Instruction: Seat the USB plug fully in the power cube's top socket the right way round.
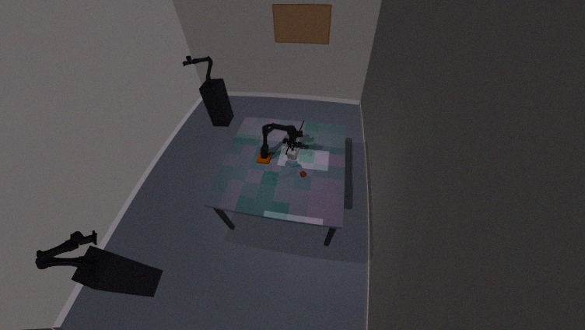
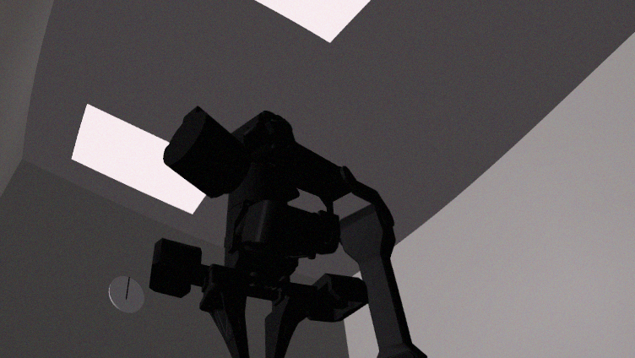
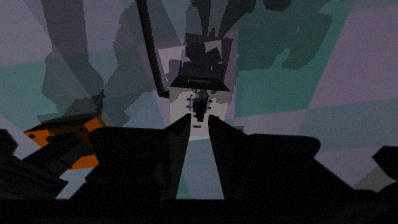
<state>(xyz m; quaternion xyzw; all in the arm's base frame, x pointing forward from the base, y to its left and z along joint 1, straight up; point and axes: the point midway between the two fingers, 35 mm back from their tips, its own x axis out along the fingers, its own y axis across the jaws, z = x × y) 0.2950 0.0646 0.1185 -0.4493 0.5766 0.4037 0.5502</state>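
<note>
The power cube [image 1: 292, 154] [image 3: 178, 107] is a pale block on the table, below my gripper. A dark shape that looks like the USB plug [image 3: 201, 107] stands on its top face, just ahead of my fingertips in the wrist view. How deep it sits and which way round it is cannot be told. A small dark slot [image 3: 197, 126] shows on the cube nearer the fingers. My gripper [image 1: 292, 148] [image 3: 199, 118] is partly open, with a narrow gap between the fingertips and nothing seen held. The exterior view shows the fingers cut off at the bottom edge.
A thin dark rod [image 3: 150, 50] runs beside the cube. A teal object [image 1: 296, 165] and a red object [image 1: 303, 173] lie on the near side of the cube. The arm's orange base [image 1: 263, 159] [image 3: 86, 162] is to the left. The table [image 1: 245, 186] carries these things.
</note>
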